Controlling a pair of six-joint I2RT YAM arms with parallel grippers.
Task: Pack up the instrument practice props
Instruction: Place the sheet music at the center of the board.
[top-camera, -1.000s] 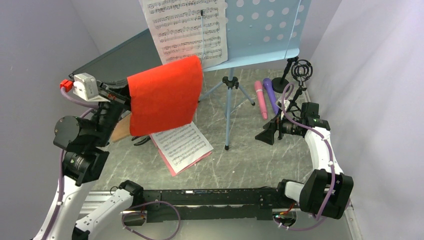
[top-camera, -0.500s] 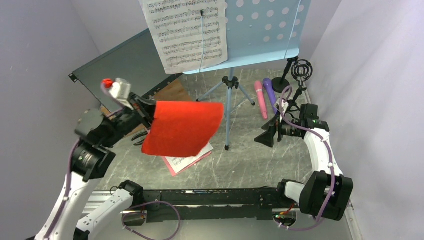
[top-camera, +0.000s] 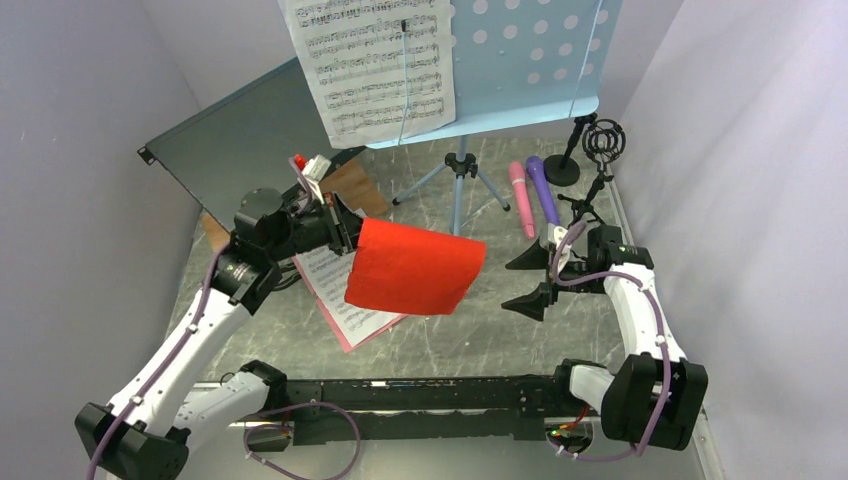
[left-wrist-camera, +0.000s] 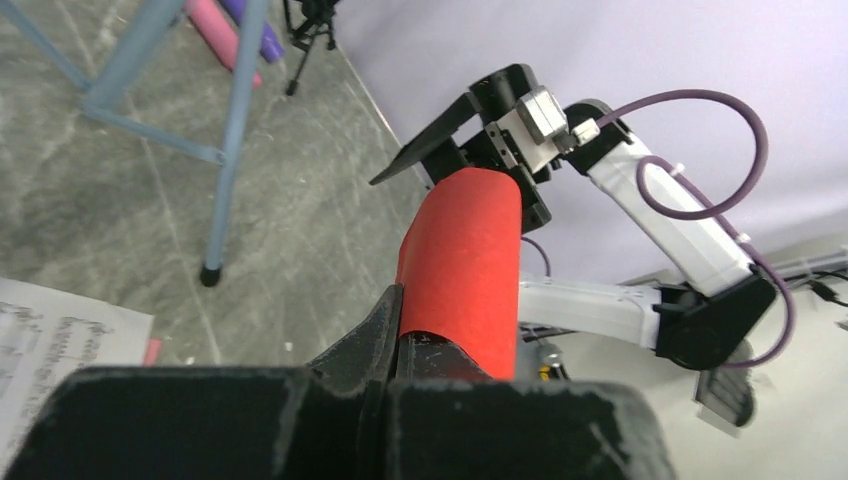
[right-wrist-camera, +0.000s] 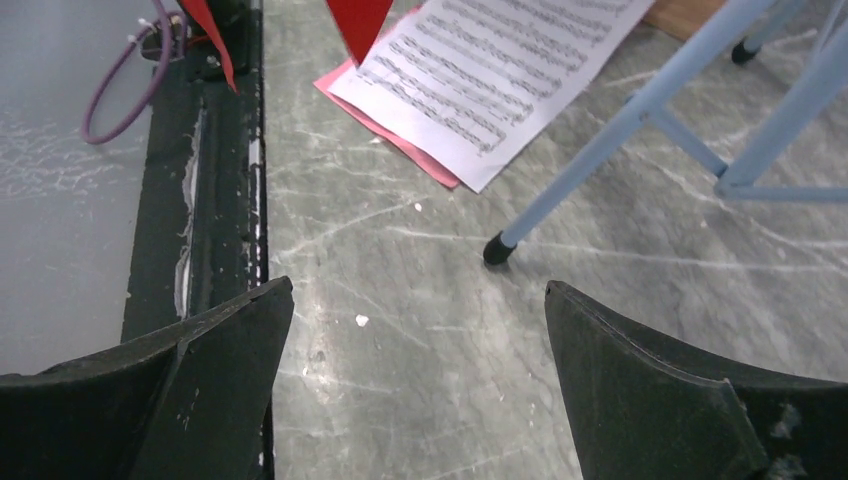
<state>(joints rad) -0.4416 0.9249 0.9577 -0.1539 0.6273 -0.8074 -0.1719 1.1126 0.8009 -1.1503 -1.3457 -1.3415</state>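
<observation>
One red page (top-camera: 415, 268) aloft over mid-table, pinched by its left edge in the left gripper (top-camera: 352, 236), jaws clamped tight on the paper. The sheet hangs limp and curls toward the right.

- Right gripper (top-camera: 515, 283): fingers wide apart, empty, near the page's free edge, not touching it.
- White page (top-camera: 325, 272) lies on a pink page (top-camera: 352, 337) on the table (top-camera: 480, 335), below and left of the red one.
- Music rack (top-camera: 520, 60) stands far centre. Pink microphone (top-camera: 520, 195) and purple microphone (top-camera: 541, 188) lie far right.

Judgement: looks like a hand-across. Keep the page taut and level, feed the free edge squarely between the open fingers, and release left only once right has closed. Stay clear of the rack's near leg.
</observation>
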